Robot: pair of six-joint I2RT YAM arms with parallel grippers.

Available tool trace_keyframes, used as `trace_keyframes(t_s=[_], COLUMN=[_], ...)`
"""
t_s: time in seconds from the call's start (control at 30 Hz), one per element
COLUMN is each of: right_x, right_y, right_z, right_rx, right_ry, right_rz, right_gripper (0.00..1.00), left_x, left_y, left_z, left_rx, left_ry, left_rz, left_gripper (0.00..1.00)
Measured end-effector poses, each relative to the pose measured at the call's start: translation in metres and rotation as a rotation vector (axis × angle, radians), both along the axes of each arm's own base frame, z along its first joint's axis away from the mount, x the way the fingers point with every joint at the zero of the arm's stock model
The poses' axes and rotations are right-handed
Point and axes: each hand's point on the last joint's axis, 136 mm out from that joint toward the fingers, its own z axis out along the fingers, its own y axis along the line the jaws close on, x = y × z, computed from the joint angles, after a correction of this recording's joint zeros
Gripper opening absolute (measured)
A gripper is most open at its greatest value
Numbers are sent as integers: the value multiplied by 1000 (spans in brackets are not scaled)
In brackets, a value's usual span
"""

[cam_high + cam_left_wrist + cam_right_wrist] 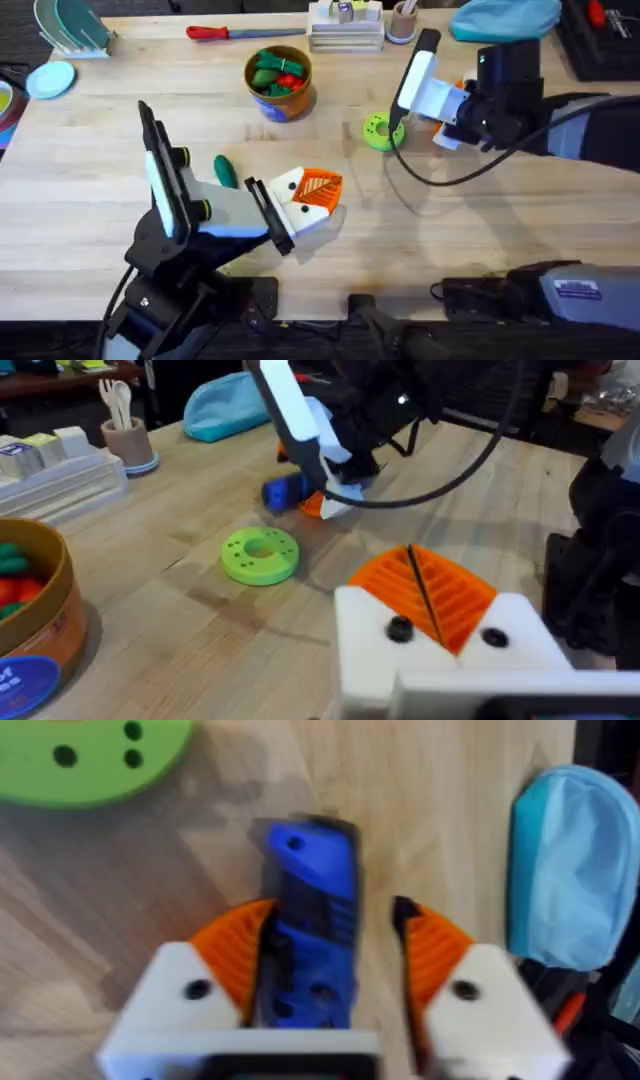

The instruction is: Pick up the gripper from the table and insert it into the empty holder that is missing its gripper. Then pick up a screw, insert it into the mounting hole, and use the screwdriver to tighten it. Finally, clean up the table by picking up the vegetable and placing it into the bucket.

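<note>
Inspection runs left to right across the tabletop.

My left gripper: orange pads pressed together, nothing between them, held up above the wood. I judge it parked while the other arm fetches the tool. The vegetable lies just behind this gripper, not yet cleared. The bucket stands well beyond it, already holding toy produce, so that final transfer will be short.

The green disc lies between my two grippers, untouched.

My right gripper: pads spread moderately, straddling the screwdriver, which lies flat on the tabletop. One pad looks to touch its body; the other stands clear. I judge the grasp not yet completed.
</note>
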Motion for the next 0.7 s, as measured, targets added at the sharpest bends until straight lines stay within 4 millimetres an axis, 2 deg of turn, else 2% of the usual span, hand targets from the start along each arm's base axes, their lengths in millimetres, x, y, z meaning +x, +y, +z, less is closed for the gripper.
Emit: trace_keyframes(t_s=[0.03, 0.07, 0.13, 0.3, 0.33, 0.37, 0.53, 0.6, 0.7], right_x=[3, 5, 3, 1, 0, -1, -9, -11, -13], right_y=[1, 1, 4, 8, 9, 11, 23, 27, 31], right_z=[4, 8, 9, 9, 9, 10, 21, 32, 53], right_rx=[1, 2, 11, 27, 30, 35, 95, 135, 208], right_ry=[-10, -18, -9, -15, -18, -23, -58, -90, -149], right_rz=[0, -1, -2, -64, -81, -101, -183, -210, -253], right_gripper=[861, 955, 987, 991, 991, 991, 991, 991, 992], left_x=[0, 0, 0, 0, 0, 0, 0, 0, 0], left_y=[0, 0, 0, 0, 0, 0, 0, 0, 0], left_z=[0, 0, 0, 0, 0, 0, 0, 0, 0], left_rx=[0, 0, 0, 0, 2, 2, 1, 1, 1], left_ry=[0, 0, 0, 0, -3, -4, -3, -1, -1], left_rz=[0, 0, 0, 0, 0, 0, 0, 0, 0], left_gripper=[4, 4, 4, 5, 46, 150, 936, 987, 992])
